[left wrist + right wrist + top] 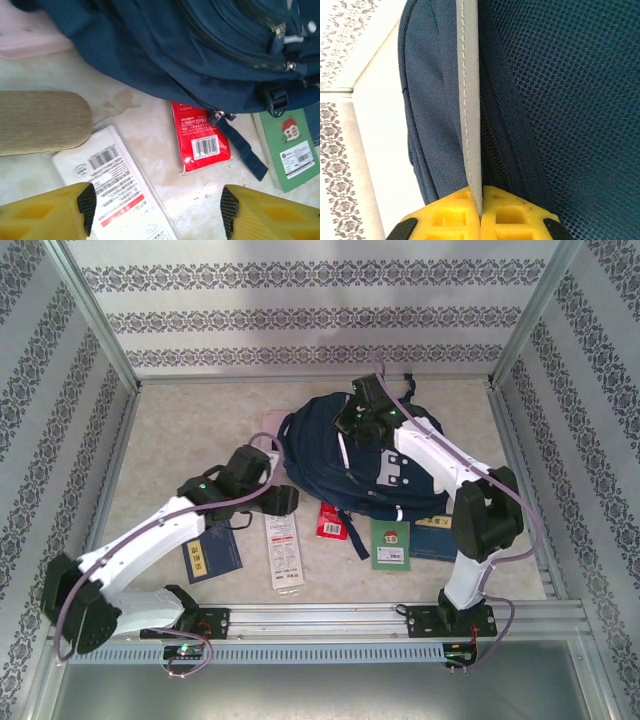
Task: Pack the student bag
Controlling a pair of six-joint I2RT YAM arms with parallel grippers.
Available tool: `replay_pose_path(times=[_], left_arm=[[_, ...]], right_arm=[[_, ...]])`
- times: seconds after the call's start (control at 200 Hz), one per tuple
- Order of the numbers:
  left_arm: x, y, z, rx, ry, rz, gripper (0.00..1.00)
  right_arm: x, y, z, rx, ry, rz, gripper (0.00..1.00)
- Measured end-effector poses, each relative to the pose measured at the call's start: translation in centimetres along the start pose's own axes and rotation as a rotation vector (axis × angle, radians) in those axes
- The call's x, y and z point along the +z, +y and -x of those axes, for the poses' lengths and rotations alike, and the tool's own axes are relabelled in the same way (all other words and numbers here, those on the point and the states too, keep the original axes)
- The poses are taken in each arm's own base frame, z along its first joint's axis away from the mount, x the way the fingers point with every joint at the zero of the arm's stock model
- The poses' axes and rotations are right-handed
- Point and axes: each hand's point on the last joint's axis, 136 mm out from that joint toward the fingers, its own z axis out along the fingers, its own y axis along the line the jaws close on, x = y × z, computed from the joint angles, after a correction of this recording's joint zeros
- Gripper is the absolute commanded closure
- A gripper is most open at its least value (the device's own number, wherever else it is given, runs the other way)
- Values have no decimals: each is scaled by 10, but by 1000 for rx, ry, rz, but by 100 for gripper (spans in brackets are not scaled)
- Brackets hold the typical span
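Pinching navy student bag's [320,462] grey stripe [470,100] is right end effector [480,196]; left end effector [157,205] gapes empty.

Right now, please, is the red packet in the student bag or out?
Out: the red packet lies flat on the table at the edge of the student bag.

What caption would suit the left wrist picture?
Open left jaws above a white packet, a red packet and the navy backpack beyond.

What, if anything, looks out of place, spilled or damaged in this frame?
A faint brownish stain marks the table beside the student bag, like a dried spill. The red packet seems to have its top edge tucked under the bag. Nothing looks damaged.
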Motion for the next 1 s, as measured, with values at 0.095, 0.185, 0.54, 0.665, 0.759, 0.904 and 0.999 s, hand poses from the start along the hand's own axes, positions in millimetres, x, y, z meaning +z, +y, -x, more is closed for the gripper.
replay_pose_path(times=[0.095, 0.185, 0.54, 0.665, 0.759, 0.904, 0.999], left_arm=[[28, -10, -9, 36, 55, 19, 40], [55, -21, -13, 70, 93, 34, 44], [121, -23, -12, 126, 105, 90, 53], [133, -28, 5, 151, 76, 106, 55], [141, -28, 15, 156, 54, 123, 55], [143, -20, 25, 137, 26, 124, 55], [145, -16, 32, 117, 5, 103, 55]], right_arm=[[19, -2, 2, 55, 27, 9, 100], [35, -5, 3, 105, 52, 27, 100], [81, -19, 45, 280, 62, 145, 100], [97, -25, 49, 301, 78, 155, 100], [99, -26, 49, 303, 94, 163, 100], [97, -24, 49, 291, 99, 159, 100], [92, -22, 49, 279, 99, 157, 100]])
